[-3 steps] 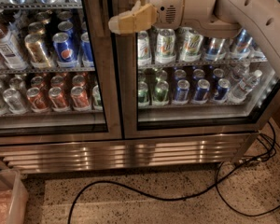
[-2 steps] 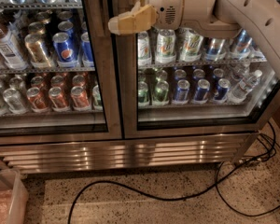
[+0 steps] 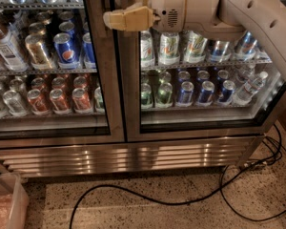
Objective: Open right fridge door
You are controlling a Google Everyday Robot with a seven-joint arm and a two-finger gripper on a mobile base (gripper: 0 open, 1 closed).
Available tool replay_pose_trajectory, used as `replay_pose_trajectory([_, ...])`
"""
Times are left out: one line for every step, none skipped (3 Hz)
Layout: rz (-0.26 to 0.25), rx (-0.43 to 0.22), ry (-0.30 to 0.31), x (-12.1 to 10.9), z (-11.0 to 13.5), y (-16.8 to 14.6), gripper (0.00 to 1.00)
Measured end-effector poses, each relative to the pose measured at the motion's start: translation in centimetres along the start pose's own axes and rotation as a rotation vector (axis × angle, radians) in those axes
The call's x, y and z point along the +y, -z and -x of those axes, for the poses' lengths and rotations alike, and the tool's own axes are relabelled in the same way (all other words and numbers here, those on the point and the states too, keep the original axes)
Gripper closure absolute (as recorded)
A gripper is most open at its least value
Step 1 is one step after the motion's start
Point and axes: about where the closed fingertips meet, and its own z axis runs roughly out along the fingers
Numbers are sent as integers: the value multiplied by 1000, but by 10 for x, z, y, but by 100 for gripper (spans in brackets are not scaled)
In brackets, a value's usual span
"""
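Gripper (image 3: pixel 126 19) was parked high up at the centre seam of the fridge (image 3: pixel 124 156), tan tip pointing left across the inner stile of the right fridge door (image 3: pixel 195 130) and overlapping the edge of the left door (image 3: pixel 102 104). It was partly open and still closing, but I couldn't tell on what: no clear handle visible there, and the tip hid the contact spot. The arm (image 3: pixel 257 18) came in from the upper right, lying nearly horizontal in front of the right door's glass. Placement made sense to me. On a two-door cooler the hinges are most likely on the outer sides, so the free edge to pull is at the middle, and that is where the tool sat. The right door itself looked fully shut, its bottom frame in line with the left door's, with no gap at the seam. So my read was that the task was at the grasp or hook stage and the pull had not started. The next move probably needed an outward pull swinging to the right, following the door's arc. Risks I saw: catching the left door's stile instead of the right one, since the tip straddled both, and the arm lying across the door's swing path. A black cable (image 3: pixel 148 194) ran loose on the floor in front of the grille. A plastic bin (image 3: pixel 7 204) sat at the lower left, well clear of the right door.
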Motion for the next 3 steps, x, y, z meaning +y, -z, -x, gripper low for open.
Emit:
replay_pose_trajectory([0, 0, 0, 0, 0, 0, 65])
replay_pose_trajectory([0, 0, 0, 0, 0, 0, 89])
replay_pose_trajectory([0, 0, 0, 0, 0, 0, 100])
